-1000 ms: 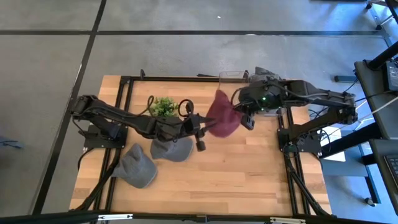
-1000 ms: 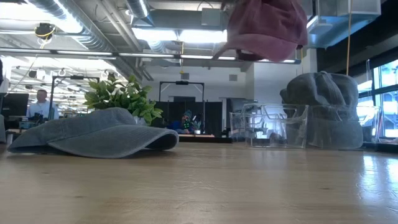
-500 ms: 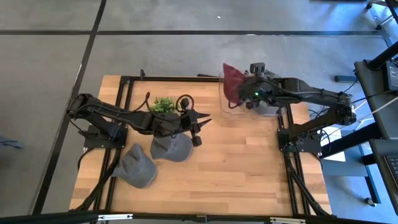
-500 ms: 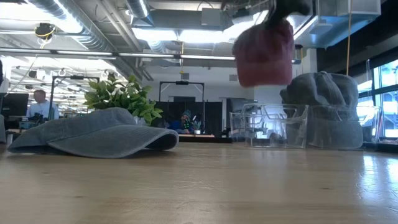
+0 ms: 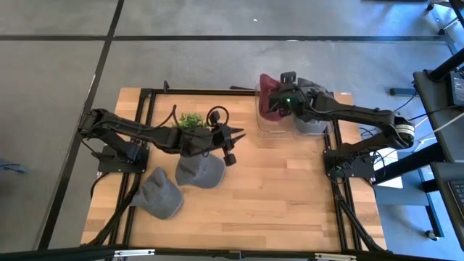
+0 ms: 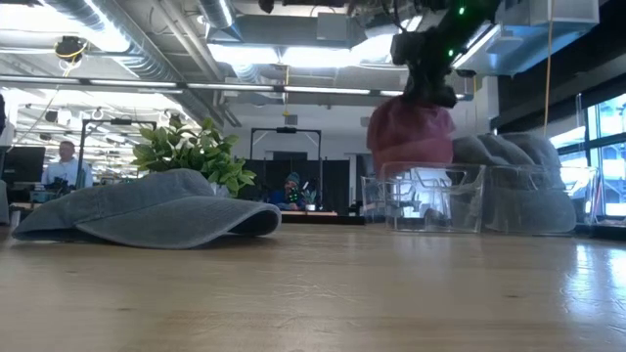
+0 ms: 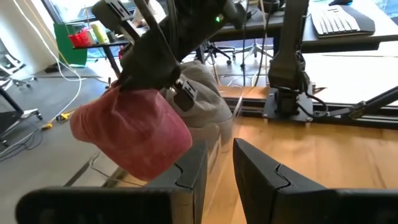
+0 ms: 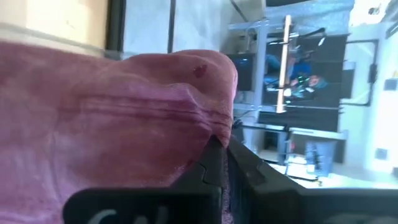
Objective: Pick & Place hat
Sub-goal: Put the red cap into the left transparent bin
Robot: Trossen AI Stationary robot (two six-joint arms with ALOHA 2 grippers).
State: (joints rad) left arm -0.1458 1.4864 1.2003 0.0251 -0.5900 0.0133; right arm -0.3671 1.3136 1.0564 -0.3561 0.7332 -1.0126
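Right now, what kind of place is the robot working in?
Probably an open-plan office or lab. The low view shows exposed ceiling ducts and a person at a monitor beyond the wooden table, and the left wrist view shows a desk with a keyboard.

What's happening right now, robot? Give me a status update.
Right gripper shut on red hat, over clear bin. Left gripper waits mid-table. Grey hat beside bin.

I count four hats: one maroon hat (image 5: 270,95) pinched in my right gripper (image 5: 285,101) at about one o'clock, and three grey hats (image 5: 200,171) (image 5: 160,193) (image 5: 313,122). There are two clear bins (image 5: 270,125) and one small green plant (image 5: 190,122) at eleven o'clock.
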